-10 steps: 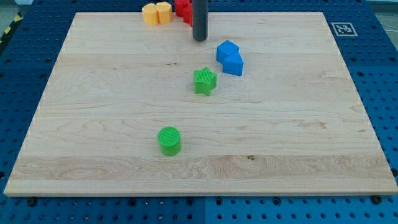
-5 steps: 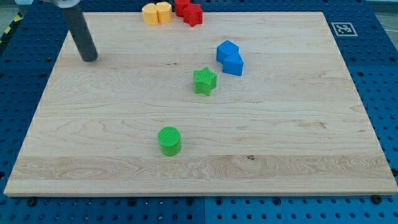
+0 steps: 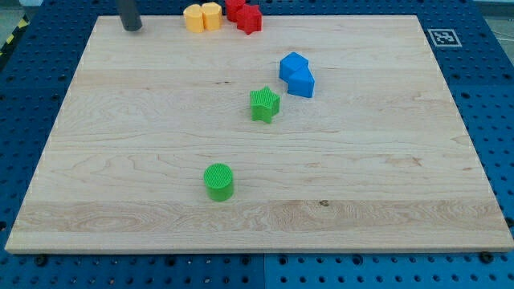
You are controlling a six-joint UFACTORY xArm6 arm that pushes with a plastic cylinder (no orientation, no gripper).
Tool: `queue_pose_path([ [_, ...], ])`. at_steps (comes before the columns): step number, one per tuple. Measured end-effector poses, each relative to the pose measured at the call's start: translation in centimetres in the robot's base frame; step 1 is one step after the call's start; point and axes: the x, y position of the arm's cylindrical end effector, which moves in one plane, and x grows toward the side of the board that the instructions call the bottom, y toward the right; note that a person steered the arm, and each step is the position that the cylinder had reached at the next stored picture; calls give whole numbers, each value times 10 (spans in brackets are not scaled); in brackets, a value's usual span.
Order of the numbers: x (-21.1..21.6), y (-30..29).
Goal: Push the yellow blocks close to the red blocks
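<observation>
Two yellow blocks sit side by side at the board's top edge: a rounder one and a hexagon-like one [image 3: 193,18] to its right. Two red blocks lie just right of them, one [image 3: 234,8] cut off by the view's top and one star-like [image 3: 250,19] below it. The right yellow block almost touches the red ones. My tip [image 3: 132,27] rests near the board's top-left corner, a short way left of the yellow blocks and apart from them.
Two blue blocks [image 3: 295,75] touch each other right of centre. A green star [image 3: 264,104] lies just below-left of them. A green cylinder [image 3: 218,181] stands lower down. A marker tag [image 3: 444,37] is at the top right off the wooden board [image 3: 385,177].
My tip swept from beside the red blocks to the board's left side, then up to the top-left corner. No block has moved.
</observation>
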Motion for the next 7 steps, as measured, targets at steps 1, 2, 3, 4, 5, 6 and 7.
queue_pose_path([
  [1, -6, 0],
  [2, -6, 0],
  [3, -6, 6],
  [4, -6, 21],
  [5, -6, 37],
  [6, -11, 43],
  [7, -22, 44],
])
